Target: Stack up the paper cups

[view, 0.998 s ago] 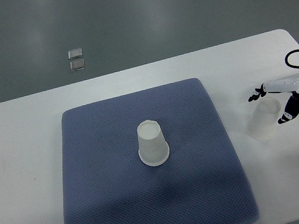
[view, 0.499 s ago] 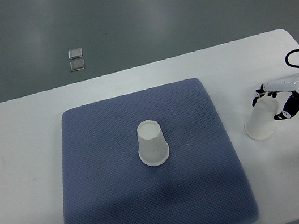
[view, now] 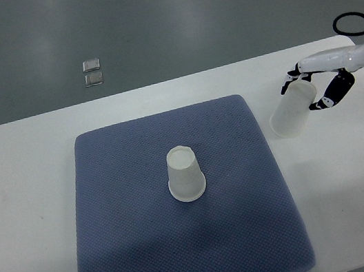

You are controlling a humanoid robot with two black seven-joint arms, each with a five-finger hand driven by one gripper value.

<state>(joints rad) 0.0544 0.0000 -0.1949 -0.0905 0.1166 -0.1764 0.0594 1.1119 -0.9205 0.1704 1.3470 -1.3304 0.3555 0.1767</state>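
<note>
One white paper cup [view: 186,173] stands upside down near the middle of the blue mat [view: 153,252]. A second white paper cup [view: 292,110] hangs tilted in the air just past the mat's right edge, its wide mouth pointing down and left. My right hand [view: 312,88] reaches in from the right edge and is shut on the narrow end of this cup, black fingertips [view: 323,101] on both sides. The left arm does not show.
The mat lies on a white table [view: 26,204] whose far edge runs across the upper part of the view. Two small clear squares [view: 92,72] lie on the grey floor beyond it. A black cable [view: 348,19] loops at my right wrist.
The right hand closed on the cup that lay on the table right of the mat, then lifted it up and to the left toward the mat. The cup on the mat has not moved.
</note>
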